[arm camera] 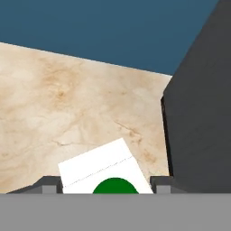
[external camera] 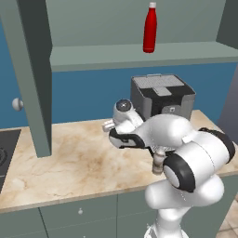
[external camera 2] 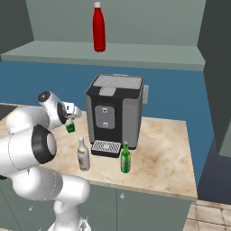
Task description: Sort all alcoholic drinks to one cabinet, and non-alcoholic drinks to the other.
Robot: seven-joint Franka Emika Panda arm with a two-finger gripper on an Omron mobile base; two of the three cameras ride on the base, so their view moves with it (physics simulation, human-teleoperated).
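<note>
The gripper (arm camera: 106,187) is closed on the green-and-white carton (arm camera: 104,173), which sits directly between the two finger tips (arm camera: 50,186) in the hand view, its white top face and a round green mark toward the camera. In the right base view the carton (external camera 2: 70,127) hangs just below the hand, raised clear of the table (external camera 2: 167,155) and to the left of the coffee machine (external camera 2: 115,113). The dark side of that machine (arm camera: 200,117) fills the right of the hand view, close beside the carton.

The tall red bottle (external camera 2: 99,28) stands upright on the inner shelf (external camera 2: 149,54) of the open wall cabinet, above the coffee machine; in the left base view it (external camera: 149,29) appears at the upper centre.

The pale grey-beige bottle (external camera 2: 83,154) stands upright on the table, near its front edge, just left of the machine's drip tray (external camera 2: 106,148). The slim green glass bottle (external camera 2: 126,158) stands upright just to the right of that tray. Both bottles are below and well apart from the gripper.

An open cabinet door (external camera: 35,74) hangs at the left of the left base view.
</note>
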